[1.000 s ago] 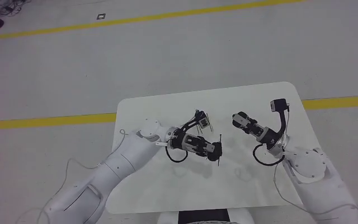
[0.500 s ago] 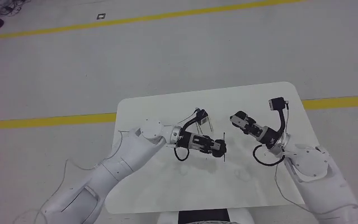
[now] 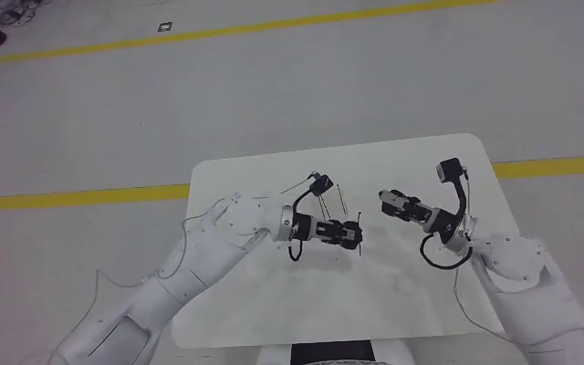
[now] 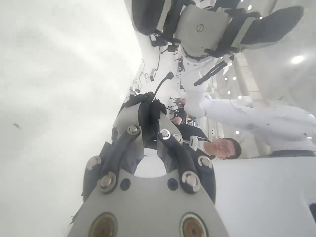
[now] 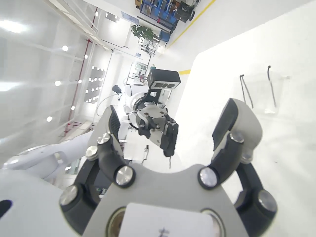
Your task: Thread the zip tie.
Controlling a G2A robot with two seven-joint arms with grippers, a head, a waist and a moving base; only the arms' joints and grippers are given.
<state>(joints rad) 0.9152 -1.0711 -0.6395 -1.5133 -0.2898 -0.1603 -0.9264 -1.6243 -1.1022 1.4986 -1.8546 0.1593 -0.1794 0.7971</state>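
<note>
In the top view the white table (image 3: 411,301) fills the lower middle of the frame, and the 2 arms meet over its centre. The left gripper (image 3: 351,235) comes in from the left side of the frame and its fingers are pressed together on a thin black zip tie (image 3: 359,222), which it holds above the table surface. In the left wrist view the same left gripper (image 4: 149,109) pinches the zip tie (image 4: 169,75), and the strap curves away beyond the fingertips to its small head. The right gripper (image 3: 385,198) is just to the right of it in the top view, near but not touching, and it points toward the left gripper. In the right wrist view the right gripper (image 5: 171,107) has its fingers wide apart with nothing between them, and the left gripper (image 5: 169,139) faces it with a short end of the zip tie (image 5: 169,162) hanging below. A loose zip tie (image 3: 323,206) and a second loose zip tie (image 3: 341,196) lie flat on the table, just above the left gripper in the frame.
</note>
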